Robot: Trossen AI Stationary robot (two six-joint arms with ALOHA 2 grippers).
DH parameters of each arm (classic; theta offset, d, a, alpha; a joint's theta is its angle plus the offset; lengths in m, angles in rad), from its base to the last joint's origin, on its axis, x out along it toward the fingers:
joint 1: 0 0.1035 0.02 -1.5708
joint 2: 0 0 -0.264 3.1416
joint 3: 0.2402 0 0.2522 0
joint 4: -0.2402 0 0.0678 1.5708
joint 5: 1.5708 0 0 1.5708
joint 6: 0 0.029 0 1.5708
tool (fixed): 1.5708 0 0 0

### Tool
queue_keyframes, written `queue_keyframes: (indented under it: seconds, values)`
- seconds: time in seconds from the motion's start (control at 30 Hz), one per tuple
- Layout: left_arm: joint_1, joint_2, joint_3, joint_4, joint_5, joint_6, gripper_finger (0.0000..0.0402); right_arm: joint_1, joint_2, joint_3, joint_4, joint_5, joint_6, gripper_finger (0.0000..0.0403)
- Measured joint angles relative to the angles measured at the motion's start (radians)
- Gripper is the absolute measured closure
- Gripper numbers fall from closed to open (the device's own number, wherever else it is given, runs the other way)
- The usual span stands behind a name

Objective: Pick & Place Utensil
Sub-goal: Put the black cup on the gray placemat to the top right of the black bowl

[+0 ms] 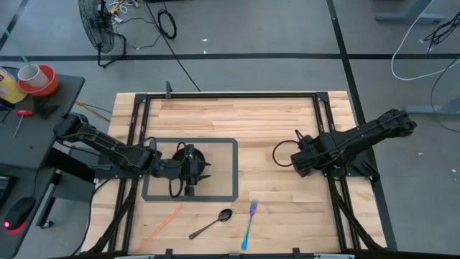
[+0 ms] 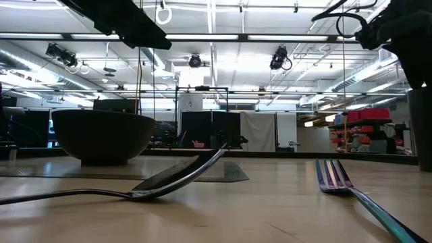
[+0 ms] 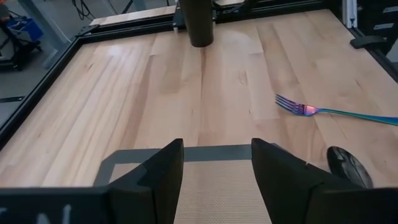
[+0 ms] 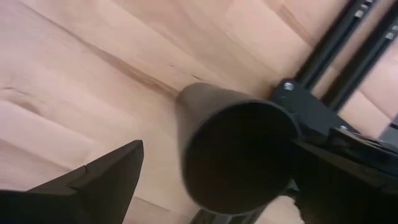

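Left gripper [image 3: 214,171]: you have it over the grey mat [image 1: 228,170], fingers spread and holding nothing
Right gripper [image 4: 211,180]: it hangs over the right part of the counter [image 1: 273,122], fingers spread either side of a dark cup [image 4: 239,152]; whether they touch it you cannot tell
Cup: in the left wrist view it stands upright, well apart from the utensils
Spoon [image 1: 212,224]: lies on the counter near the front edge, just off the mat
Fork [image 1: 249,224]: iridescent, lying just beside the spoon, untouched
Bowl [image 2: 102,137]: dark, sitting on the mat
Progress: no utensil is picked yet, so your whole pick and place looks left to do
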Motion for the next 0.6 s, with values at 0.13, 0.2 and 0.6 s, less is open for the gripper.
queue_keyframes:
  seconds: [0.13, 0.2, 0.6]
  values:
    - [0.004, 0.0, 0.0, 0.0, 0.007, -0.01, 0.0209, 0.0, 0.0, 0.0, 0.029, -0.001, -0.031, 0.0007]
    - [0.004, 0.0, 0.0, 0.0, 0.018, -0.019, 0.0209, 0.0, 0.0, 0.0, 0.042, -0.008, -0.03, 0.0007]
    - [0.004, 0.0, 0.0, 0.0, 0.04, -0.021, 0.0209, 0.002, 0.033, 0.006, 0.089, -0.045, -0.051, 0.0007]
